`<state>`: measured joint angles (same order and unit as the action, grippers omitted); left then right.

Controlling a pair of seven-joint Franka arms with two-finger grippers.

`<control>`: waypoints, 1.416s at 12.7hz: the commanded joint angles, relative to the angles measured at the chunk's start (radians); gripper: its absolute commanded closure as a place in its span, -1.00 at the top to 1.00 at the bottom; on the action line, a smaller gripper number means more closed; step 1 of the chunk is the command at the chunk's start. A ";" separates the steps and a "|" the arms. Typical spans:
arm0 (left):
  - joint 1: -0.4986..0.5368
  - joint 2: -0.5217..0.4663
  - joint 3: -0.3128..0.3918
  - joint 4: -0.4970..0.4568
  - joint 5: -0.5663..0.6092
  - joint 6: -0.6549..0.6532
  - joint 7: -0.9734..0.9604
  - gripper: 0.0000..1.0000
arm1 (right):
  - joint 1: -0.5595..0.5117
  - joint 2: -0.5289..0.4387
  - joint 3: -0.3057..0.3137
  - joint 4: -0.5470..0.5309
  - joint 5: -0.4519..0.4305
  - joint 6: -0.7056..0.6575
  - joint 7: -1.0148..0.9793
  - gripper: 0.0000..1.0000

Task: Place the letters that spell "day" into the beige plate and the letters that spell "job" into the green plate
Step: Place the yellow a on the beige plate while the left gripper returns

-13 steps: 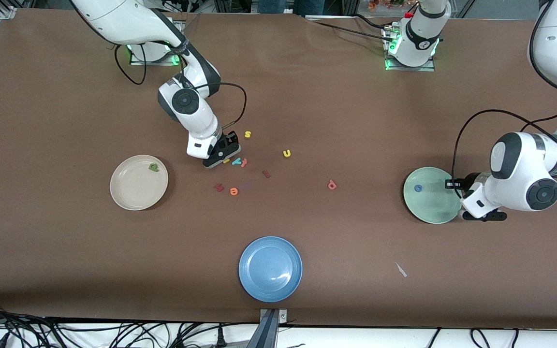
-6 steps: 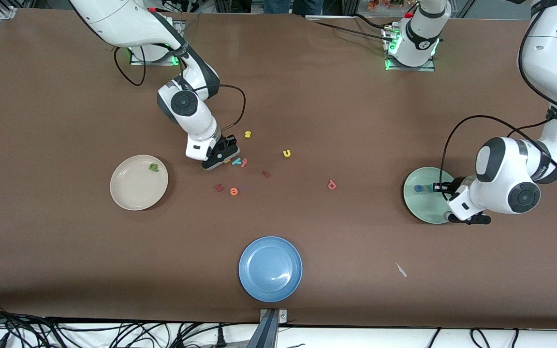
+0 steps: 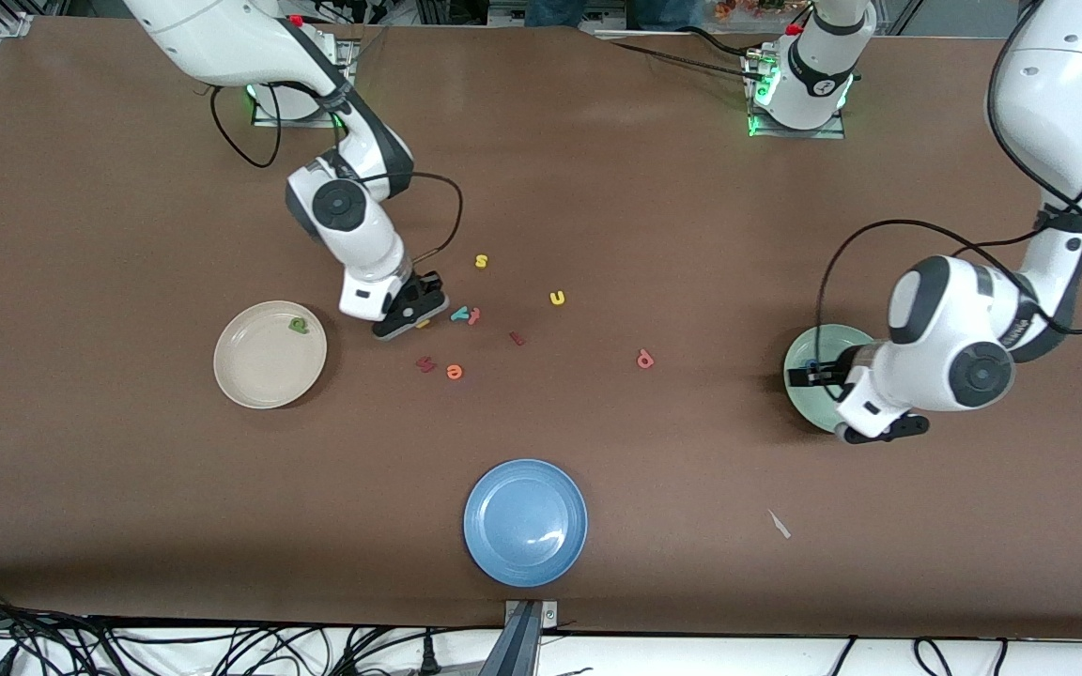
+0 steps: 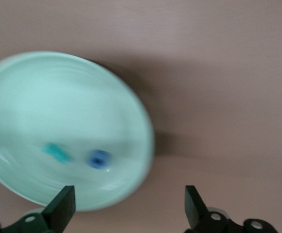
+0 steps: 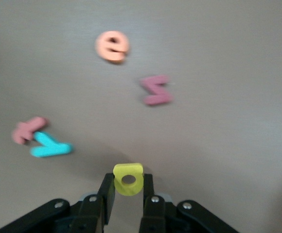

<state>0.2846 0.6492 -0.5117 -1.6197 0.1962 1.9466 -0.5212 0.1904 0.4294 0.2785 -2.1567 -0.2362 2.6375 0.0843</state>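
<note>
The right gripper (image 5: 128, 194) has its two fingers pressed against a yellow d (image 5: 128, 179), which sits pinched between the pads just above the table. It hangs over the loose cluster of foam letters near the middle of the table, toward the right arm's end. Beside it lie a teal y (image 3: 459, 314) and a pink letter (image 3: 473, 316) touching it; nearer to the front camera are a dark red letter (image 3: 425, 363) and an orange e (image 3: 454, 372). A yellow s (image 3: 481, 261) lies farther from the front camera, a yellow u (image 3: 557, 298) and another dark red letter (image 3: 517, 338) toward the left arm's end, and the salmon b (image 3: 644, 359) lies alone, well apart from the cluster.

The beige plate (image 3: 250, 380) sits toward the right arm's end, near the right gripper, with the green a (image 3: 298, 325) lying in it close to its rim.

The left gripper (image 4: 126, 208) has its jaws spread wide and holds nothing. It hovers over the edge of the green plate (image 4: 44, 87) at the left arm's end of the table. In that plate lie the blue o (image 4: 99, 158) and the teal j (image 4: 57, 152) (both blurred in the left wrist view), just beside each other.

A blue plate (image 3: 494, 549) sits nearest the front camera.
</note>
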 commanded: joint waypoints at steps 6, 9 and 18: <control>-0.265 0.087 0.002 0.004 0.022 0.297 -0.670 0.92 | -0.270 -0.120 -0.088 -0.014 -0.006 -0.123 -0.627 -0.44; -0.300 0.109 0.013 0.001 0.058 0.299 -0.857 0.89 | -0.270 -0.107 -0.099 -0.014 -0.003 -0.093 -0.637 0.37; -0.366 0.184 0.027 -0.006 0.115 0.342 -1.045 0.62 | -0.036 -0.063 -0.088 0.018 0.193 -0.094 -0.203 0.43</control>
<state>-0.0790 0.8247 -0.4884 -1.6293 0.2764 2.2792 -1.5326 0.0880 0.3376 0.1945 -2.1598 -0.0625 2.5337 -0.2400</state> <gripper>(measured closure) 0.163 0.282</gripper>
